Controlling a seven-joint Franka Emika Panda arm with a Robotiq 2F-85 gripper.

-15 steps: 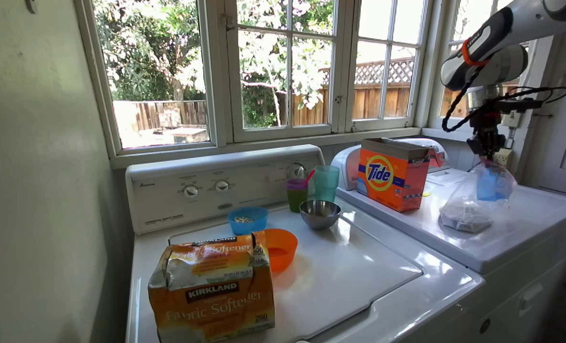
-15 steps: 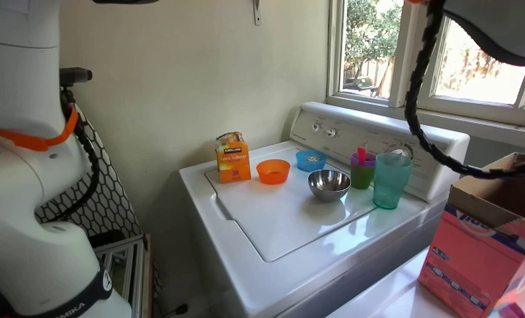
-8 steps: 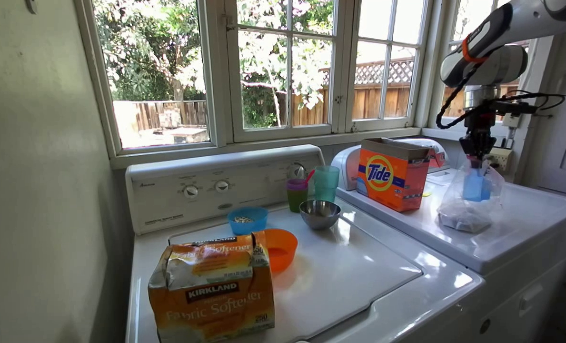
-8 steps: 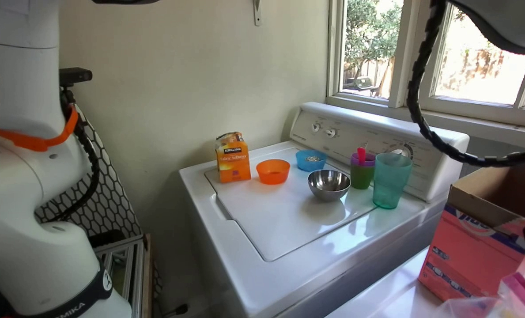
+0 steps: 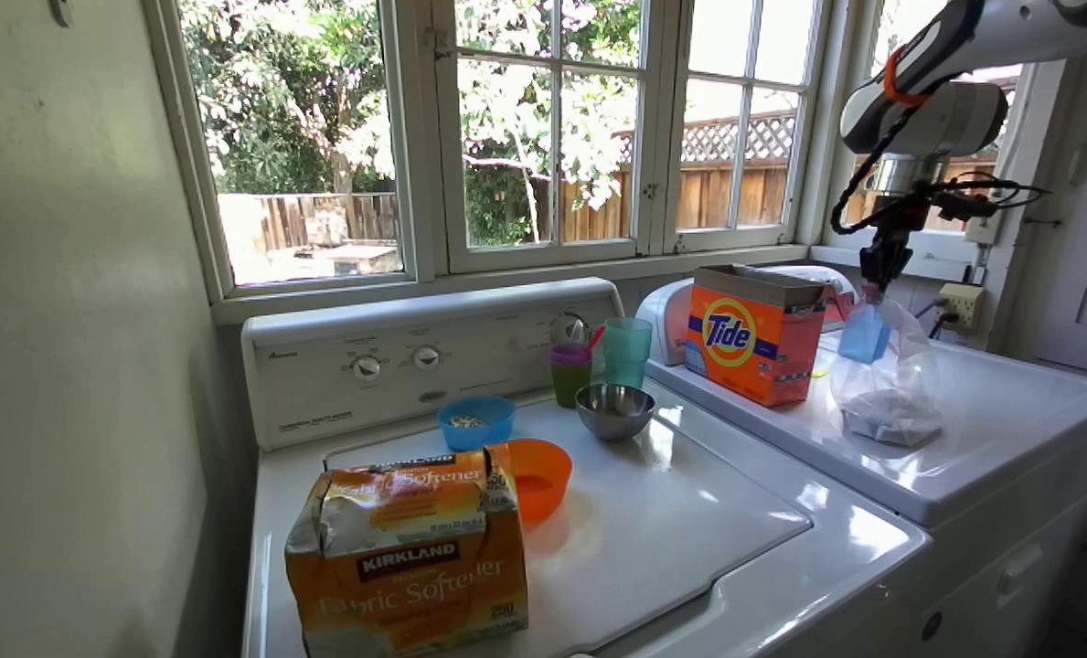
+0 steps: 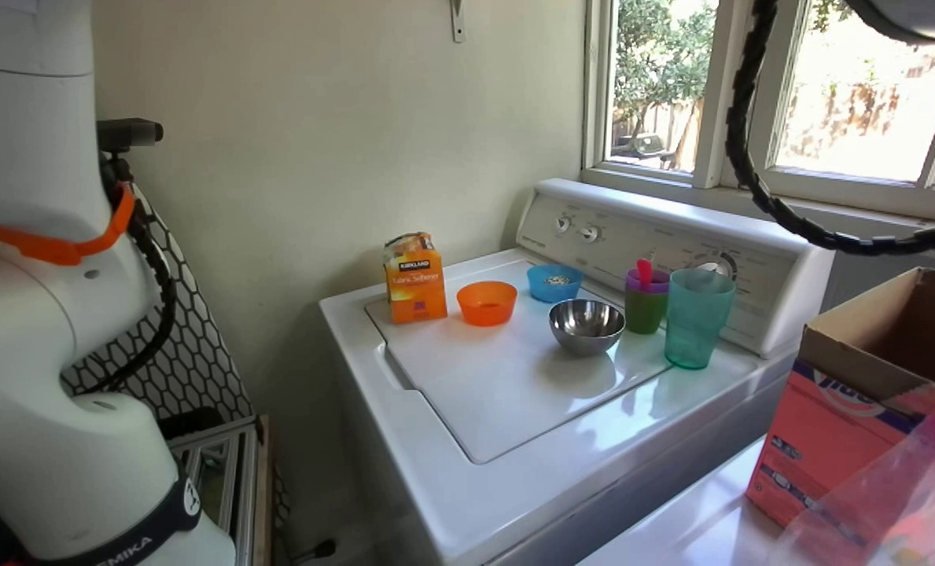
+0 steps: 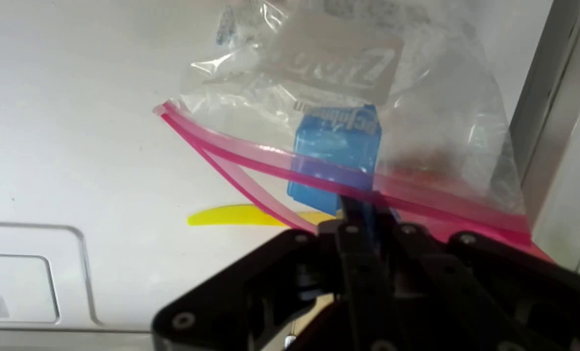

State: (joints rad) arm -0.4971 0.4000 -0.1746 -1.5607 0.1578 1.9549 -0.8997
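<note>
My gripper (image 5: 876, 278) is above the right-hand white machine and shut on the narrow handle of a blue scoop. In the wrist view the fingertips of the gripper (image 7: 368, 207) close on a blue strip at the mouth of the bag. The blue scoop (image 5: 863, 334) hangs tilted; its cup (image 7: 336, 141) shows blue through clear plastic. A clear zip bag (image 5: 890, 402) with a pink seal (image 7: 265, 168) stands around or against the scoop, its white contents resting on the machine. The bag (image 6: 876, 503) partly shows at an exterior view's edge, where the gripper is out of view.
An open orange Tide box (image 5: 753, 338) stands beside the bag. A yellow strip (image 7: 231, 215) lies under it. On the other machine are a steel bowl (image 5: 614, 411), orange bowl (image 5: 543, 480), blue bowl (image 5: 476, 423), green cup (image 5: 570, 379), teal cup (image 5: 627, 352) and Kirkland box (image 5: 415, 567).
In an exterior view my gripper has moved left towards the Tide box and tilted, carrying the blue scoop. The bag's upper part has shifted left with it; its base stays put.
</note>
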